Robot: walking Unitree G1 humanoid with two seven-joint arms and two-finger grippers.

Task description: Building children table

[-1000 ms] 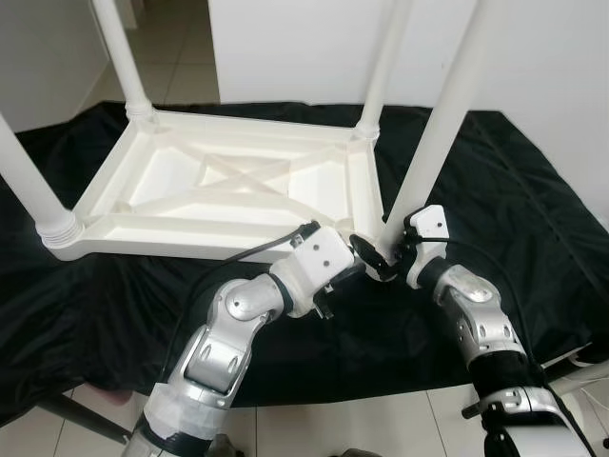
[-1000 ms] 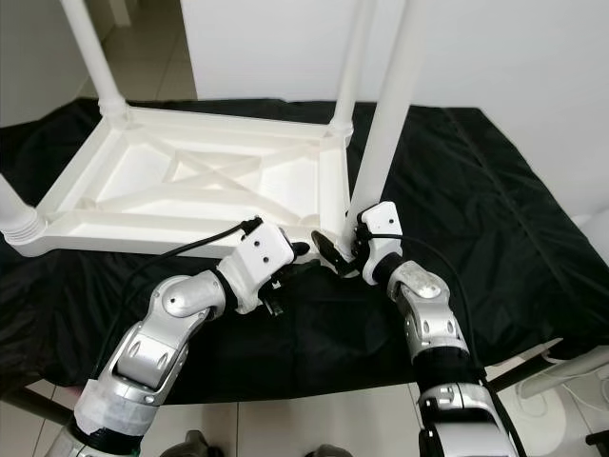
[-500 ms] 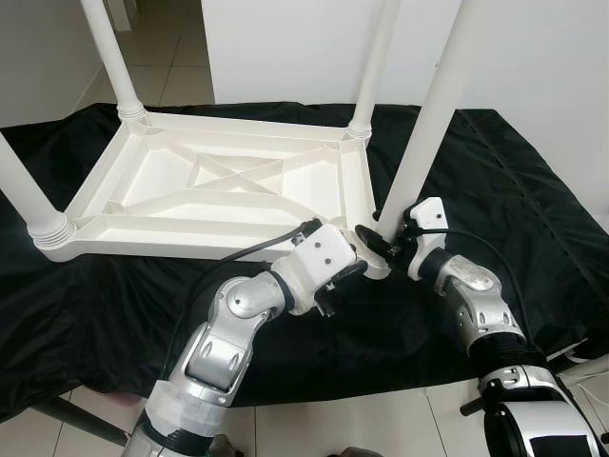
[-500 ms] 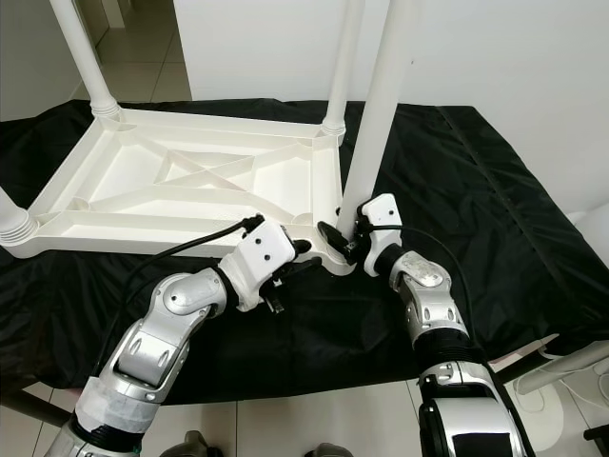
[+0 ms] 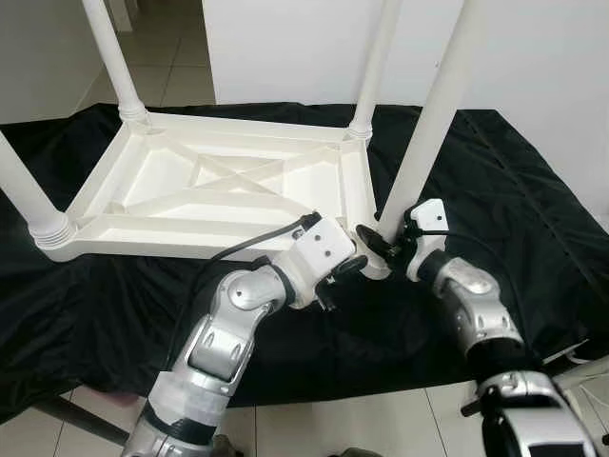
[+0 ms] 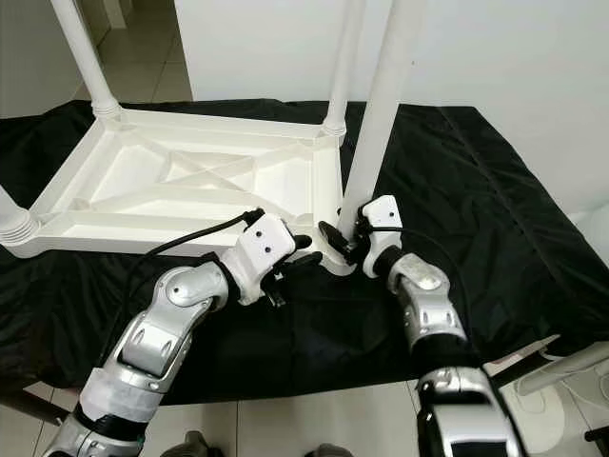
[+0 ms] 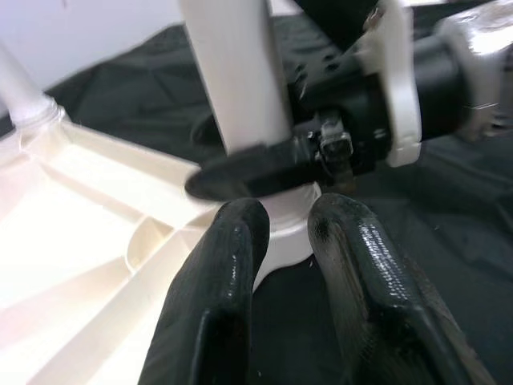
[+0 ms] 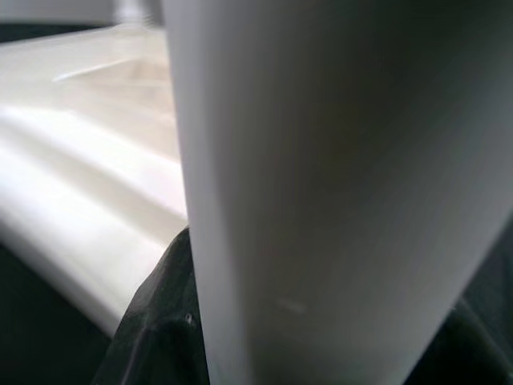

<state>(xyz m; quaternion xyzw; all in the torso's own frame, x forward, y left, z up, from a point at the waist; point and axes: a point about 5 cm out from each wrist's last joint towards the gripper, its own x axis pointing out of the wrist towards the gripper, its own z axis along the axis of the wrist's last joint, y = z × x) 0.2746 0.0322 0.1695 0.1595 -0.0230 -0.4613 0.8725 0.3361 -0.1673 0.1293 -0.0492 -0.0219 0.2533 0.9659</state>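
Left eye view shows the upturned table with four legs standing, the right gripper clasping the nearest leg at its socket, the left gripper narrowly parted beside, so assembly looks nearly finished.

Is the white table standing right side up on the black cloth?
No, the white table lies upside down on the black cloth, its ribbed underside facing up and its legs pointing upward.

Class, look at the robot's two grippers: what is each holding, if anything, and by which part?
The right gripper clasps the near-right table leg just above its socket. The left gripper holds nothing, fingers slightly apart by the corner.
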